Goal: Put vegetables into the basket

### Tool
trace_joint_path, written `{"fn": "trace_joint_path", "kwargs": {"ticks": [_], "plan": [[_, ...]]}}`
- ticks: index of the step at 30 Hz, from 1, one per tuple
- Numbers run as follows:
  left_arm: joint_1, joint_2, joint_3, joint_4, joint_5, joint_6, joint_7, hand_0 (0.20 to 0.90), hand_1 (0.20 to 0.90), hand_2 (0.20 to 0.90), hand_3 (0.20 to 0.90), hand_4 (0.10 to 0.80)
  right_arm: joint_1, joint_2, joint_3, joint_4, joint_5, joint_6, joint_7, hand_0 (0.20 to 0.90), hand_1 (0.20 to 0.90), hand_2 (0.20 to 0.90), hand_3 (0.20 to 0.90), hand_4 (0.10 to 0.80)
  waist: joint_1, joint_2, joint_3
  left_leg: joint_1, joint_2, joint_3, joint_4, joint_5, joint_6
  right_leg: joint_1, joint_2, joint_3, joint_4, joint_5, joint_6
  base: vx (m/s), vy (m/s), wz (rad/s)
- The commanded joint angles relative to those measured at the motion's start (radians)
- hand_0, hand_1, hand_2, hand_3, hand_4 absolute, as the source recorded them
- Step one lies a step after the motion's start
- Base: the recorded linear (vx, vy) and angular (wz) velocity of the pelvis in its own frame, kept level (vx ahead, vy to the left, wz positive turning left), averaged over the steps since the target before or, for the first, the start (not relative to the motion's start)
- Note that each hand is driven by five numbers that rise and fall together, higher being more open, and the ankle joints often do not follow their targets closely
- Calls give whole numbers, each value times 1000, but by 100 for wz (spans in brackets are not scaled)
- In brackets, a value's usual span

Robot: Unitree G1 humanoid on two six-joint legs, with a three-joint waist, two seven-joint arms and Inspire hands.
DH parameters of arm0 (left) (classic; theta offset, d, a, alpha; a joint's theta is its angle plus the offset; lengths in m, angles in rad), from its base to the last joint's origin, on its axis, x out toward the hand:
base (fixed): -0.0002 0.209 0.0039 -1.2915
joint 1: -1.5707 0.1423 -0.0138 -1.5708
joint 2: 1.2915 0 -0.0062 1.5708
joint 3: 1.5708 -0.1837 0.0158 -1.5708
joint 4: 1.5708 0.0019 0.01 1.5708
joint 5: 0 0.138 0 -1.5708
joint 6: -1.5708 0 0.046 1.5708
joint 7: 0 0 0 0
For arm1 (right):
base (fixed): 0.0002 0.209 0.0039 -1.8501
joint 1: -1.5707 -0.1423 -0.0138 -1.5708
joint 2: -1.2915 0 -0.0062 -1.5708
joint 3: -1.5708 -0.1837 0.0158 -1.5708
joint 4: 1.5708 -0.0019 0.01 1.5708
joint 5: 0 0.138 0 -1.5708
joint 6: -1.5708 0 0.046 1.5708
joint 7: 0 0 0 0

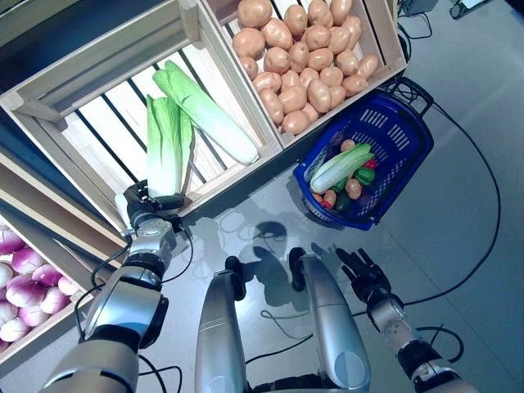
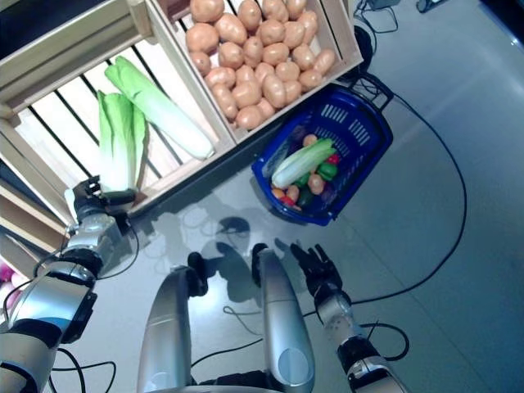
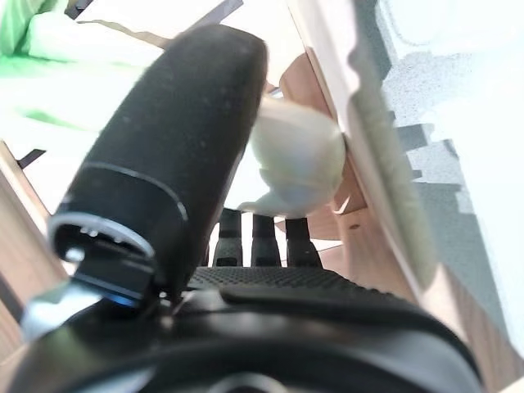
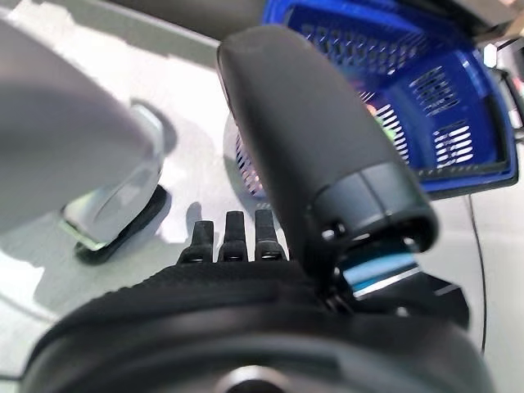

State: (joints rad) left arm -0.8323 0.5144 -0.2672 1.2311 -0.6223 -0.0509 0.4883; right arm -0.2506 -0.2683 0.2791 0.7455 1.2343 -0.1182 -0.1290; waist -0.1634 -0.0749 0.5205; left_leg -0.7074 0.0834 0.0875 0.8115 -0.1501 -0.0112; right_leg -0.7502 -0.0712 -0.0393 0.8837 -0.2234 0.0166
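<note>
My left hand is at the front edge of a wooden crate, at the white stalk end of a green leafy cabbage that lies in it. In the left wrist view the thumb lies against the white stalk end and the fingers are straight. My right hand is low over the floor, open and empty, short of the blue basket. The basket stands on the floor and holds a long green-white cabbage, a green pepper and small round vegetables.
A second long cabbage lies in the same crate. Another wooden crate of the stand touches the basket's far side. A lower shelf is at the left. Grey floor spreads to the right.
</note>
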Motion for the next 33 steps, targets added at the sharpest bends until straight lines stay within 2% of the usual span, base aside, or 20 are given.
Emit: {"fn": "trace_joint_path", "kwargs": {"ticks": [1,9,13,14,15,19,23,28,33], "plan": [[-3,24,-11,-17,41,0,3,300,300,300,300,400,30,-31,-37,-98,47,-71,37,900,900,900,900,800,-6,10,-16,100,-17,66,121,-186,73,108,11,-21,40,-68,-59,0,0,0],[19,44,-23,-30,75,-5,-27,300,300,300,300,400,29,-27,-47,-109,49,-63,31,900,900,900,900,800,-6,19,-32,154,-21,68,74,-175,68,148,9,-17,9,-58,-53,6,-1,0],[61,55,-14,-61,87,-24,-20,300,300,300,300,400,50,-19,-53,-124,36,-61,36,900,900,900,900,800,-6,29,-62,226,-22,66,-5,-151,59,208,1,-14,-49,-43,-42,45,-25,-4],[70,57,-9,-67,94,-32,-18,300,300,300,300,400,55,-16,-54,-126,33,-60,35,900,900,900,900,800,-5,31,-72,242,-22,65,-26,-142,56,224,-2,-14,-68,-36,-41,-32,-56,-2],[81,60,-5,-77,101,-44,-13,300,300,300,300,400,58,-12,-55,-126,31,-63,36,900,900,900,900,800,-3,33,-85,256,-20,69,-69,-99,57,236,-4,-18,-109,1,-46,-21,-67,1],[141,62,18,-131,120,-78,0,300,300,300,300,400,88,2,-63,-126,19,-70,36,900,900,900,900,800,5,49,-132,342,-20,65,-184,-51,40,316,-15,-20,-206,33,-38,49,-52,-4],[202,59,32,-190,179,-108,18,300,300,300,300,400,128,16,-72,-137,14,-71,37,900,900,900,900,800,19,62,-185,437,-33,61,-314,3,24,413,-29,-39,-330,70,-25,79,-70,9],[294,25,63,-289,215,-125,59,300,300,300,300,400,182,42,-76,-169,-12,-85,17,900,900,900,900,800,40,73,-264,547,-61,42,-476,65,14,544,-34,-68,-508,121,-12,77,-61,10],[396,-59,107,-345,182,-175,66,300,300,300,300,400,208,69,-79,-178,-54,-92,-18,900,900,900,900,800,64,86,-335,646,-86,12,-605,101,5,681,-22,-86,-666,155,-7,94,-55,10]]}}
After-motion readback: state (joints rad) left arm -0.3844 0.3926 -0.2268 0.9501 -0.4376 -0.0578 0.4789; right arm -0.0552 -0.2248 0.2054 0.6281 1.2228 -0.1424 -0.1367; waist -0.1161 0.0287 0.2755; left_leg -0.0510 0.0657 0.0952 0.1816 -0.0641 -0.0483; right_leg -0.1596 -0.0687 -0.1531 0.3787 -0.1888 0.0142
